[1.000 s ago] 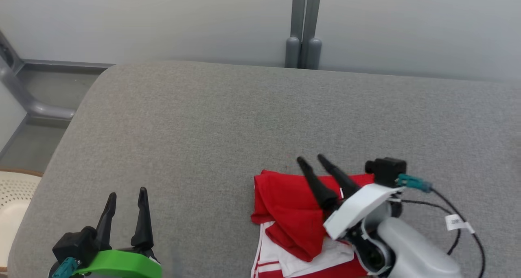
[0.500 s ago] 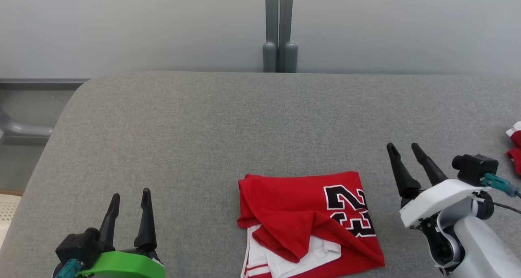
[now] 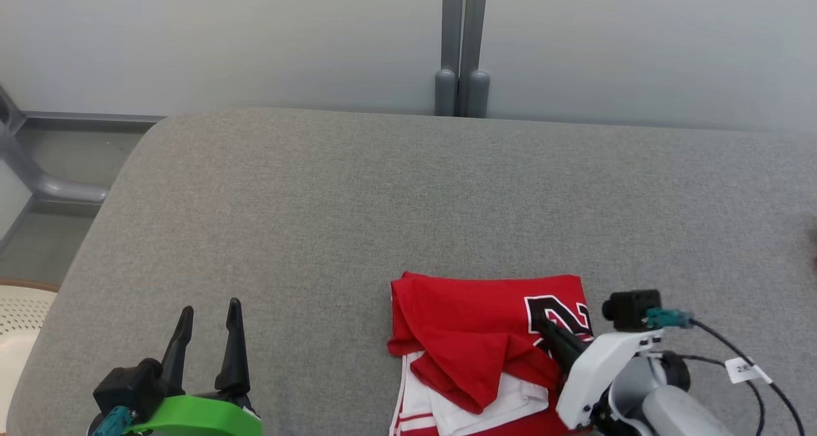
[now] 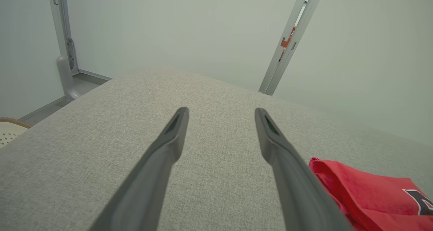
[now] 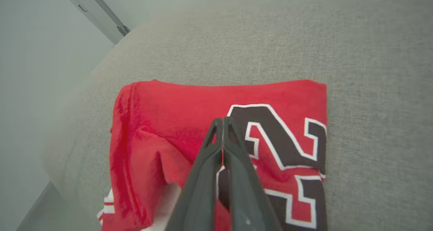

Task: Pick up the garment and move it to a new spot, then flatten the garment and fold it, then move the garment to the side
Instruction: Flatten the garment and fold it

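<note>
Jersey (image 3: 472,321): red, folded, on bench (image 3: 319,200);
Right gripper (image 3: 541,324): fingers clenched, tips at its number;
Left gripper (image 3: 210,306): fingers spread, well apart

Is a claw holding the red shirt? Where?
Left claw: open, holding nothing. Right claw: shut over the red shirt by its number; whether it pinches cloth cannot be told.

You have one garment (image 3: 472,334), at the right gripper (image 3: 542,326). Count two grippers, with the left gripper (image 3: 211,304) the second. One grey cushion (image 3: 319,200) lies under both. Two posts (image 3: 445,88) stand beyond the fingertips, and one cream perforated object (image 3: 19,308) sits left of the left gripper.
</note>
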